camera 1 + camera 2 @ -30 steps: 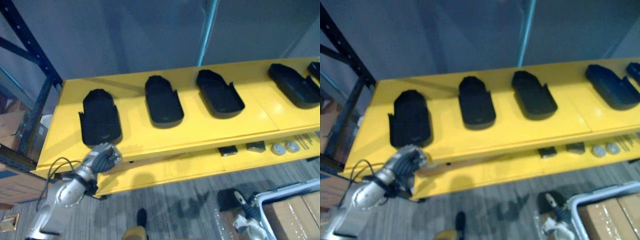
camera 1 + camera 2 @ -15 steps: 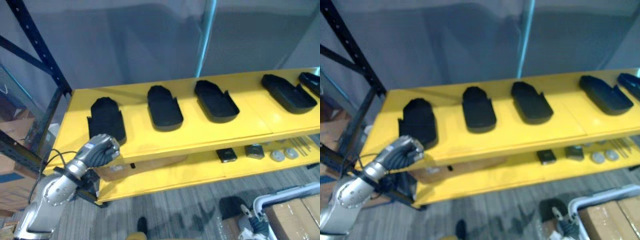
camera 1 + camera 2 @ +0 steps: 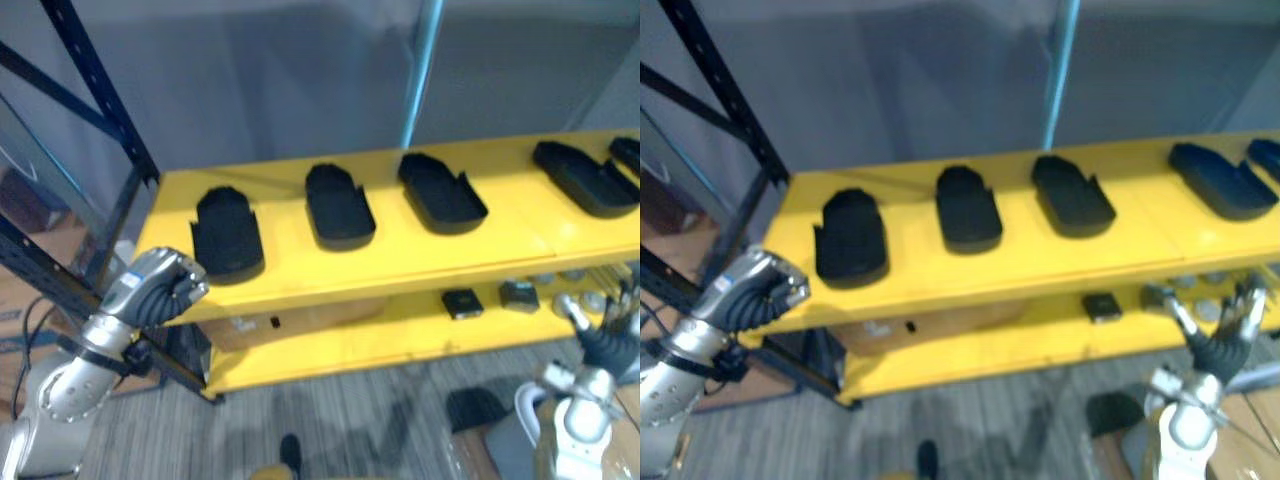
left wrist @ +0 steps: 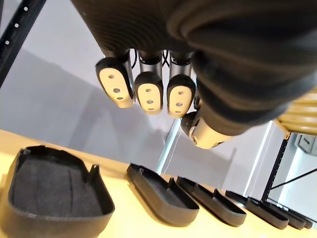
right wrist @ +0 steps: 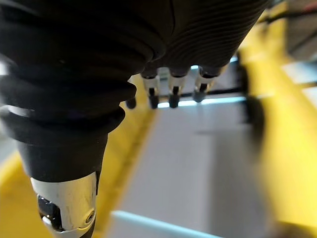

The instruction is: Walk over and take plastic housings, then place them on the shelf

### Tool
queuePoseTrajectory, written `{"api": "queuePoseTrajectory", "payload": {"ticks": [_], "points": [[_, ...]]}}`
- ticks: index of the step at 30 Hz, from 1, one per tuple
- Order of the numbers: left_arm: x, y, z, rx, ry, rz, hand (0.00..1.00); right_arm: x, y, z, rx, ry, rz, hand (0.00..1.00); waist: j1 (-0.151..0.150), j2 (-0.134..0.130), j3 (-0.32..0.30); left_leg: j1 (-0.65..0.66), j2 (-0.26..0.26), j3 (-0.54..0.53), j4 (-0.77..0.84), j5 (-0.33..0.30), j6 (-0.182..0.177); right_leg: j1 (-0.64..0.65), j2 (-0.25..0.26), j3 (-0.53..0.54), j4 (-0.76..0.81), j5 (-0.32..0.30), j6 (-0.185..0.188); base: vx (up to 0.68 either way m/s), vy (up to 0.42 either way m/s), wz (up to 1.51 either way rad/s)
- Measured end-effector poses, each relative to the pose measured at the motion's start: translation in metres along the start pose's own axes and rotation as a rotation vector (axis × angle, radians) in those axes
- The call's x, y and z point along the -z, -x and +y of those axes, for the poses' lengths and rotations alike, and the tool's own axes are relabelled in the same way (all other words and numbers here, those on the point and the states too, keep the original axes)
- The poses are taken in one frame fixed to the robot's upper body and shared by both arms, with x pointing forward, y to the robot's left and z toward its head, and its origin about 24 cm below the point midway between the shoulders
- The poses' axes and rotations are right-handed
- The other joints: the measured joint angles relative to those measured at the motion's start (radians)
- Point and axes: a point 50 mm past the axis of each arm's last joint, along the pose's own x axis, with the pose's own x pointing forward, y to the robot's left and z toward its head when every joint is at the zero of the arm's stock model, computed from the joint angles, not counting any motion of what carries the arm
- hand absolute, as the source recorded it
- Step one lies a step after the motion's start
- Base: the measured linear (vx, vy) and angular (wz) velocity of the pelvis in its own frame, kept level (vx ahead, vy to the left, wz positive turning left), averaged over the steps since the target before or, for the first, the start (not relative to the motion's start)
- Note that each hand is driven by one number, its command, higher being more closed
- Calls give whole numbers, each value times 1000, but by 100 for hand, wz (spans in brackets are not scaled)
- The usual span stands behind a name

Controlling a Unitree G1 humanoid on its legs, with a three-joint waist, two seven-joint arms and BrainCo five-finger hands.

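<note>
In the left eye view, you have the left hand (image 3: 160,290) balled into a fist with nothing in it, raised just off the front corner of the yellow shelf (image 3: 400,255). Just past its knuckles lies the nearest housing (image 3: 228,232). The other plastic housings (image 3: 442,190) run in a row along the top board, away from that hand. A blue rack upright (image 3: 100,95) rises behind it against a grey wall (image 3: 270,80), and grey carpet (image 3: 350,420) lies below.

In the right eye view, your right hand (image 3: 1218,345) is low before the lower board (image 3: 1000,340), near small parts (image 3: 1102,305). Its fingers (image 3: 1248,305) are straight, spread and empty.

In the left wrist view, the fingertips (image 4: 148,94) are curled back toward the palm and grip nothing. The housings lie beyond them.

In the right wrist view, the fingers reach straight out, holding nothing.
</note>
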Motion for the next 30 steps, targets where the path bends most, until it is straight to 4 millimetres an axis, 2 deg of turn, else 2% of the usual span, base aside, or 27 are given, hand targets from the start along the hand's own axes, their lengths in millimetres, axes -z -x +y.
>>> {"api": "queuePoseTrajectory", "payload": {"ticks": [3,7,9,10,12,13,16,18,21,23,30], "points": [[-1,1,-3,-22,30,5,100,-18,-8,11,-6,-31,-92,0,-1,0,1,1,12,0,-1,-1,-1,-3,12,0,0,14,-11,12,3,-7],[-2,4,-7,-20,54,11,100,-31,-9,21,-49,-58,-147,0,-1,29,23,-4,17,2,-1,-6,-7,-10,15,-3,-6,-17,-29,-90,-3,-5],[-6,5,-8,-8,56,-1,100,-35,-9,23,-82,-64,-162,0,-5,44,31,-16,20,1,-1,-6,-9,-22,19,-5,-5,-20,-26,-90,0,2],[-8,5,-9,-10,63,-8,100,-35,-9,24,-107,-75,-162,0,-11,36,35,-21,22,2,0,-5,-17,-26,12,-5,-19,-17,-27,-29,-16,-6],[-9,7,-11,9,64,-10,100,-35,-8,29,-156,-114,-146,0,0,44,32,-19,27,1,0,14,-24,-24,22,-1,-30,-4,-8,15,-32,-16],[-10,7,-12,26,64,-12,100,-34,-6,34,-191,-140,-129,0,-4,43,31,-21,26,-2,-1,15,-24,-22,23,-2,-33,1,-9,34,-32,-5],[-12,7,-14,68,67,-20,100,-32,-3,43,-259,-166,-99,0,-9,13,37,-35,30,-2,0,21,-16,-37,26,-4,-29,11,6,30,-18,2],[-12,6,-18,105,74,-16,100,-30,-2,47,-290,-176,-76,0,-10,6,37,-32,30,-3,0,25,-15,-37,27,-3,-18,21,21,41,-16,3],[-14,6,-21,138,67,-19,100,-30,-1,49,-309,-191,-67,0,-12,11,39,-32,31,-4,0,25,-15,-37,28,-3,-15,21,22,0,0,0],[-17,3,-30,204,60,-14,100,-30,-2,50,-332,-188,-69,0,-17,23,38,-31,32,-5,-1,25,-16,-37,29,-3,-14,21,21,0,0,0],[-13,2,-42,298,39,56,100,-27,1,55,-362,-202,-27,0,-33,42,47,-32,42,-4,-1,24,-23,-44,36,-1,-12,9,12,-41,0,-2]]}}
